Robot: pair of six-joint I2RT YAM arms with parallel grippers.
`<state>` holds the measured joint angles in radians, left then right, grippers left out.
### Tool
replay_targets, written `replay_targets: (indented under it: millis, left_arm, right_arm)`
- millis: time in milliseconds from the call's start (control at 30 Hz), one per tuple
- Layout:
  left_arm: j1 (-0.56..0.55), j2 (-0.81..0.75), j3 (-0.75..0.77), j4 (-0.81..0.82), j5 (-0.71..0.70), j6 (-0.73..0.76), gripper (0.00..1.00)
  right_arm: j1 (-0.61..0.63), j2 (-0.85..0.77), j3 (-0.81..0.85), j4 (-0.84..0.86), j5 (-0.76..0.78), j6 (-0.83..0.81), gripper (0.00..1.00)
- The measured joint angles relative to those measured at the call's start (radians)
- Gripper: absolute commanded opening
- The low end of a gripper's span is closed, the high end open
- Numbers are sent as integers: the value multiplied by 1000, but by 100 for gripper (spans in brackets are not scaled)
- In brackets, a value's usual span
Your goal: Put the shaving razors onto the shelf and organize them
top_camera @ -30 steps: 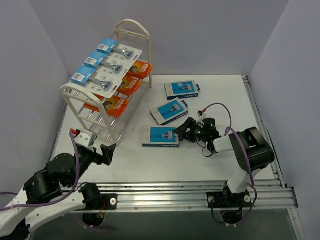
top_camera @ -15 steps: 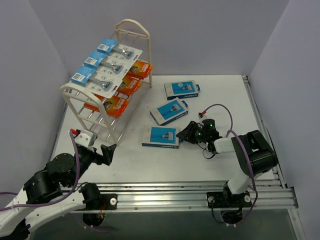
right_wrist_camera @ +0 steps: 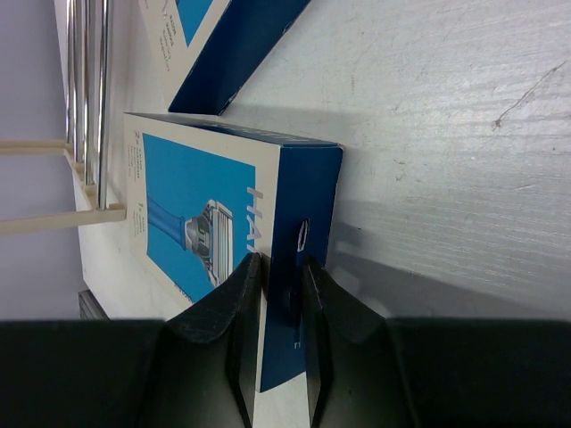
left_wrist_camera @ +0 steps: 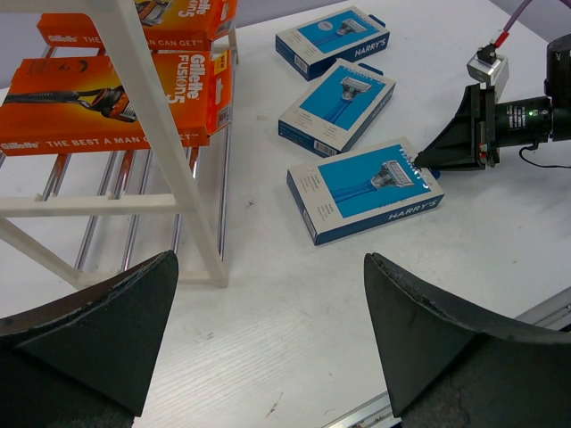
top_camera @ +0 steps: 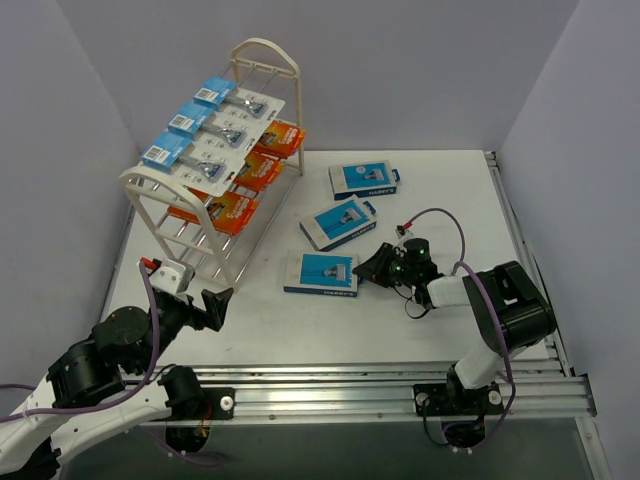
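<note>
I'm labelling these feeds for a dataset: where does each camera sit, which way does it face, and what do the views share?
Top external: above and behind the bases, looking down at table and shelf; both arms show.
Left wrist: on the left arm, facing the shelf's lower tiers; its open left hand frames the view.
Right wrist: low over the table, facing the near blue box; the right hand pinches its edge.
Shared: all three show that box.

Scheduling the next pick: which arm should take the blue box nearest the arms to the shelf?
Right. The right hand is clamped on the edge of the nearest blue box. The left hand stands open by the shelf, holding nothing.
</note>
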<state>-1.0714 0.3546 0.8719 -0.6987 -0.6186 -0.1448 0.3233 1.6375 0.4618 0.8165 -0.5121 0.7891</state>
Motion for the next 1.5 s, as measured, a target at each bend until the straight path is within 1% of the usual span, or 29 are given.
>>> replay_targets:
  millis: [200, 267, 300, 433, 533, 833, 1167, 1500]
  left_arm:
    - [0, 0, 0, 0, 0, 0, 94]
    - [0, 0, 0, 0, 0, 0, 94]
    - [0, 0, 0, 0, 0, 0, 94]
    - [0, -6, 0, 0, 0, 0, 94]
    - [0, -11, 0, 0, 0, 0, 94]
    - [0, -22, 0, 0, -1, 0, 94]
    - [1, -32, 0, 0, -1, 0, 94]
    - [1, -32, 0, 0, -1, 0, 94]
  right_arm:
    - [3, -3, -11, 14, -1, 16, 0]
    - [5, -3, -11, 13, -5, 23, 2]
    - [5, -3, -11, 12, -7, 25, 0]
    - [6, -6, -11, 4, -17, 36, 0]
    - [7, -23, -11, -29, -23, 48, 0]
    - [16, -128, -11, -206, -15, 60, 0]
    - [18, -192, -6, -264, 7, 106, 0]
    - [18, -233, 54, -317, 18, 136, 0]
